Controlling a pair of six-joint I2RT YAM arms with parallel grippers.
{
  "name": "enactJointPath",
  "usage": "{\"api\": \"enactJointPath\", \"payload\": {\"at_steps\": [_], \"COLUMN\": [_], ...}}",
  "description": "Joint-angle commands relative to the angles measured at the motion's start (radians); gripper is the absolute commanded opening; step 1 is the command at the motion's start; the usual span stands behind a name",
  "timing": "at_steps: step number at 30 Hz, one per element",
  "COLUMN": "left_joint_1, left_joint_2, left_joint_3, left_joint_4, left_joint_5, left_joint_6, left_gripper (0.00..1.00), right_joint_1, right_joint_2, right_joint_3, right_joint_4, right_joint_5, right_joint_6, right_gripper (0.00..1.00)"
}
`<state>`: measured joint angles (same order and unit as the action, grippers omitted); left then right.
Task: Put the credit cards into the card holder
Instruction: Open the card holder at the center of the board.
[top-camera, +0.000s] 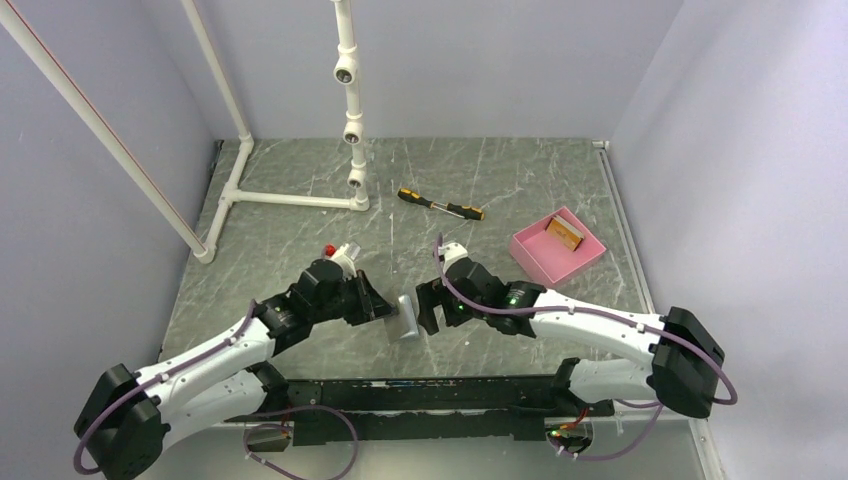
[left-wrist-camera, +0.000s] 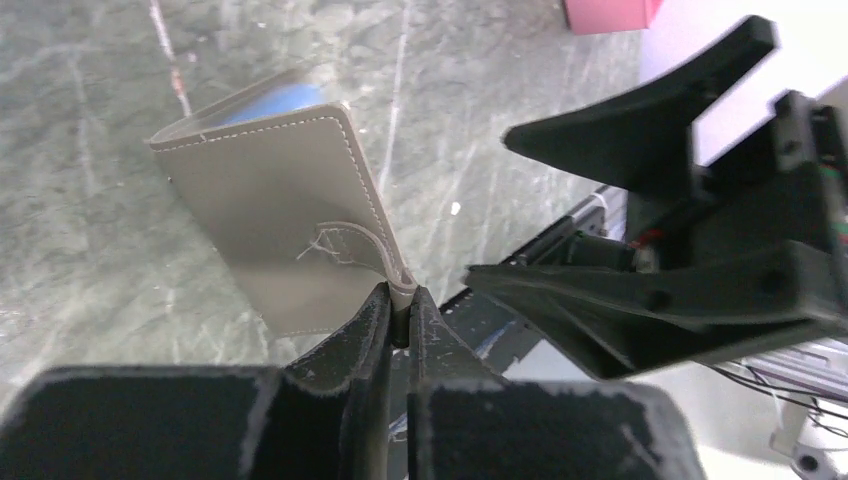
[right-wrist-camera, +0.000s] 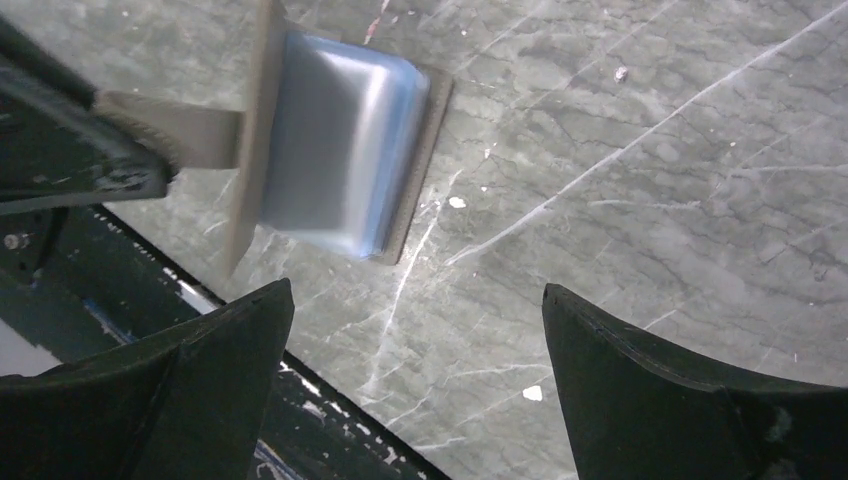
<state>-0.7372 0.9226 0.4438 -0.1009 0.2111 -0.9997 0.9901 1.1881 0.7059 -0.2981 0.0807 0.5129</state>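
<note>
The card holder is a small grey folding wallet near the table's front edge, between the two grippers. My left gripper is shut on one flap of it and holds that flap up, with the light blue inside showing in the right wrist view. My right gripper is open and empty, just right of the card holder; its fingers stand wide apart above bare table. Tan credit cards lie in the pink tray at the right. Dark cards are not in view.
A black and yellow screwdriver lies at the middle back. A white pipe frame stands at the back left. A small red and white object sits behind the left wrist. The black base rail runs along the front edge.
</note>
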Motion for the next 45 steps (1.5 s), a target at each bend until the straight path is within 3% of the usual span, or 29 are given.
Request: {"api": "enactJointPath", "payload": {"at_steps": [1,6,11,20,23,31,32,35,37,39,42,45], "left_joint_1": [-0.006,-0.006,-0.006,-0.006,-0.006,-0.007,-0.008,-0.008,-0.009,-0.008,-0.008,-0.008], "left_joint_2": [-0.031,0.012,0.001,-0.076,-0.051,0.003,-0.001,-0.093,-0.174,-0.234,-0.294,-0.334], "left_joint_3": [0.076,0.127,0.048,-0.009,-0.037,-0.059,-0.06,-0.039,0.0,0.04,0.086,0.096], "left_joint_4": [0.021,-0.122,-0.081,-0.458,-0.479,-0.544,-0.529,-0.544,-0.63,-0.688,-0.71,-0.612], "left_joint_5": [0.065,0.046,0.059,-0.206,-0.247,-0.272,-0.256,-0.244,-0.268,-0.279,-0.245,-0.145], "left_joint_6": [-0.015,0.017,-0.014,-0.099,-0.169,-0.258,-0.242,-0.203,-0.173,-0.14,-0.103,-0.064], "left_gripper": [0.04,0.0,0.0,0.0,0.0,0.0,0.02,0.26,0.43,0.53,0.61,0.65], "right_joint_1": [0.015,0.014,0.013,-0.032,-0.078,-0.116,-0.116,-0.116,-0.113,-0.11,-0.108,-0.107], "right_joint_2": [0.029,0.037,0.076,0.098,0.133,0.274,0.292,0.326,0.329,0.322,0.314,0.314], "right_joint_3": [0.023,0.011,0.02,-0.012,-0.031,-0.01,-0.003,0.016,0.02,0.017,0.012,0.017], "right_joint_4": [0.065,0.086,0.126,0.219,0.282,0.364,0.364,0.375,0.376,0.376,0.37,0.347], "right_joint_5": [0.085,0.098,0.029,-0.089,-0.196,-0.345,-0.351,-0.39,-0.397,-0.393,-0.393,-0.385], "right_joint_6": [-0.001,0.03,0.086,0.177,0.196,0.198,0.195,0.188,0.186,0.179,0.162,0.146], "right_gripper": [0.98,0.99,0.95,0.8,0.72,0.67,0.65,0.54,0.52,0.52,0.53,0.53]}}
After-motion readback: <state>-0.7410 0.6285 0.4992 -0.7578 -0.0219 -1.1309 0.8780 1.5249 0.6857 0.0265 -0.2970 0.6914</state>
